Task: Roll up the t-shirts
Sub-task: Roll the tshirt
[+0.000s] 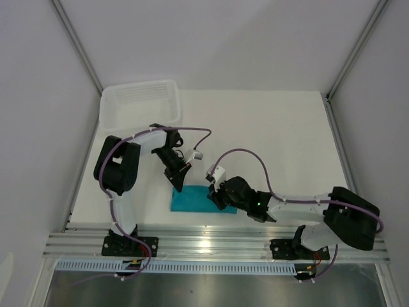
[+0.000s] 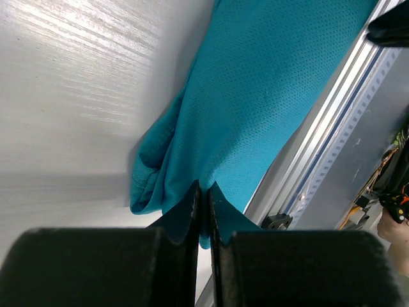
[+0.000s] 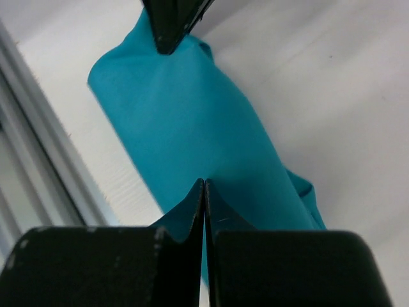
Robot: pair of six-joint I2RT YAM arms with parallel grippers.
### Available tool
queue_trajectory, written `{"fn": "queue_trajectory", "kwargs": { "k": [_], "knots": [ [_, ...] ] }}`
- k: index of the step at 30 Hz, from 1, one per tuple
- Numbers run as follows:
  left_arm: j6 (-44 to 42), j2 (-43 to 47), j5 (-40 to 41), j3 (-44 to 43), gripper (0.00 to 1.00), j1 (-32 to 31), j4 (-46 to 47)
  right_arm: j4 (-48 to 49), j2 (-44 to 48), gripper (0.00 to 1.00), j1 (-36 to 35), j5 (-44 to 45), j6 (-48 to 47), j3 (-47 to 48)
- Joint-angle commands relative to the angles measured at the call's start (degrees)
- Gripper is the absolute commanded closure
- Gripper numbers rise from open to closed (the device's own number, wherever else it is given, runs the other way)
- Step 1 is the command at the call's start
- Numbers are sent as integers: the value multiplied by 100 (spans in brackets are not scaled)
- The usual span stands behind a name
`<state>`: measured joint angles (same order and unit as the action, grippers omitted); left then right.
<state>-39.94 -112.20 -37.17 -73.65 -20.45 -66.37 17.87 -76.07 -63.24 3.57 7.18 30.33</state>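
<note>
The plain teal soft cloth t-shirt [image 1: 193, 202] lies low in the centre of the top view, on the white counter [image 1: 275, 134] just above the metal rail. It is already gathered into a narrow, compact band rather than spread flat. One end shows bunched folds in the left wrist view, so the roll looks loose and probably unfinished.

The left pincer [image 1: 179, 184] is closed, with a pinch of cloth at the band's left end. The right pincer [image 1: 216, 196] is also closed, moving empty just above the middle of the cloth.

I judge the work past halfway, with tightening the roll and letting go left to do. The white plastic basket [image 1: 142, 102] sits well apart in the upper left.
</note>
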Motion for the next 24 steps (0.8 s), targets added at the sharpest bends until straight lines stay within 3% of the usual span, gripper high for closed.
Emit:
{"fn": "queue_trajectory", "kwargs": {
  "k": [1, 7, 14, 24],
  "knots": [
    [92, -21, -19, -202, 91, 58, -60, 1254, -600, 100, -13, 285, 170, 421],
    [127, 5, -1, -168, 88, 58, -8, 1421, -1225, 100, 49, 416, 354, 439],
    [206, 137, 210, -159, 65, 76, 124, 1456, -1542, 100, 304, 293, 732, 378],
    [426, 716, 237, -369, 57, 304, 361, 1922, -1753, 100, 585, -14, 1242, 184]
  ]
}}
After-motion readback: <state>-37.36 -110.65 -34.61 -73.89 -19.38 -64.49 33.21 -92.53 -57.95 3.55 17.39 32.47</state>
